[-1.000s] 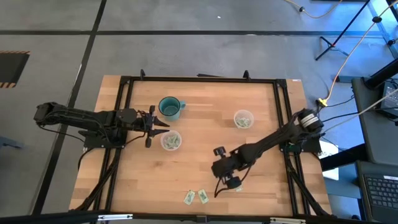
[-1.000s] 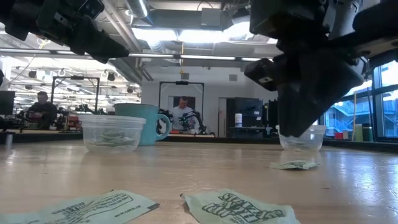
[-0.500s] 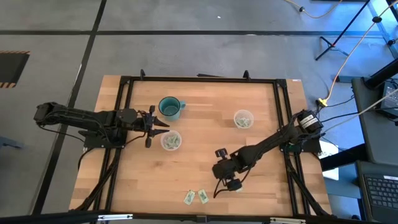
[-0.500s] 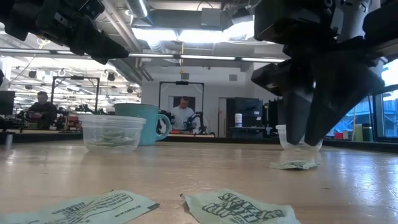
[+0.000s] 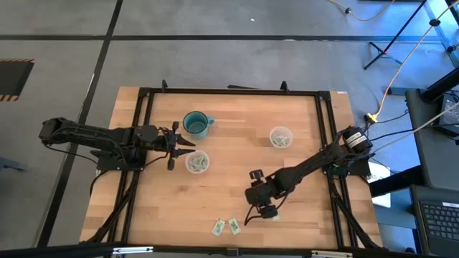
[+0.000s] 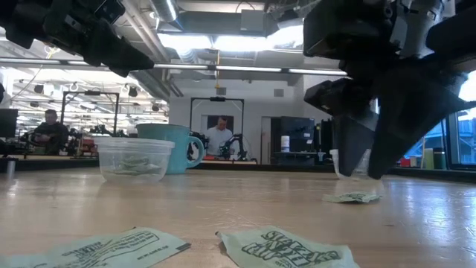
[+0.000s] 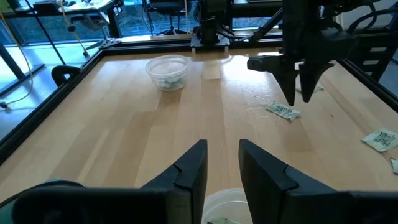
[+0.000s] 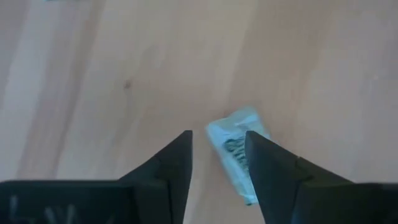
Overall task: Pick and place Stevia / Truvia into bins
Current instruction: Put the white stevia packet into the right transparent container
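One white-and-green Stevia sachet (image 8: 237, 158) lies flat on the wood, seen also in the low view (image 6: 351, 197). My right gripper (image 8: 217, 142) stands open just above it, fingers pointing down on either side of its end and touching nothing (image 6: 368, 167). Two more sachets (image 5: 218, 227) (image 5: 234, 226) lie near the table's front edge. Two clear cup bins (image 5: 197, 162) (image 5: 280, 137) hold sachets. My left gripper (image 7: 222, 150) waits open and empty over the left bin's rim (image 7: 224, 205).
A teal mug (image 5: 195, 124) stands behind the left bin. A black frame (image 5: 229, 92) runs round the table's edges. Bare wood lies between the two bins and the front sachets. People sit at desks in the room beyond the table.
My right gripper has opened, its fingers spreading from nearly shut to part open over the sachet, which has stayed where it was on the table.
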